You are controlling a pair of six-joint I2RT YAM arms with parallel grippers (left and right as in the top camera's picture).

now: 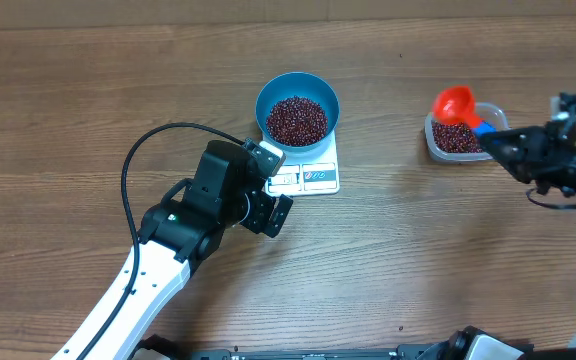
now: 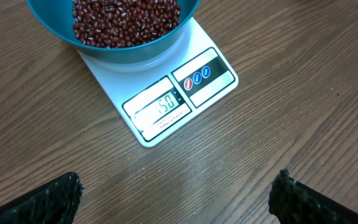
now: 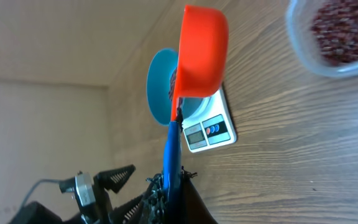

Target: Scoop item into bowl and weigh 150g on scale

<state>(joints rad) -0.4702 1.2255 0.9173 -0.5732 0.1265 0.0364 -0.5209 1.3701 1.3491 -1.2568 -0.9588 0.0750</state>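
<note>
Right gripper (image 1: 496,146), seen from overhead, is pinched shut on the blue handle of an orange plastic scoop (image 1: 455,103). The scoop hangs over a clear plastic tub (image 1: 431,140) of spare beans at the right of the wooden table (image 1: 418,260), and its cup looks empty. Well apart to the left, a bright blue bowl (image 1: 266,95) sits on a flat white kitchen scale (image 1: 318,178) and holds a heap of dark red-brown beans (image 1: 297,119). The left gripper (image 1: 273,184) hovers just beside the scale's display edge, fingers spread wide, holding nothing.

Left wrist view: the two spread fingertips frame the scale from the bottom corners. The display is lit, a detail neither other view resolves. Its first digit may be lost to glare, so I would not trust a reading.

Right wrist view: the scoop shows only its outside, rising above the closed fingers. The bowl and scale lie far behind it, and a corner of the tub sits at upper right. Only the overhead view shows the cup's inside.

This looks like a weight check between scoops. If the reading is short, the next move calls for dipping into the tub, carrying level, and tipping in small amounts.
</note>
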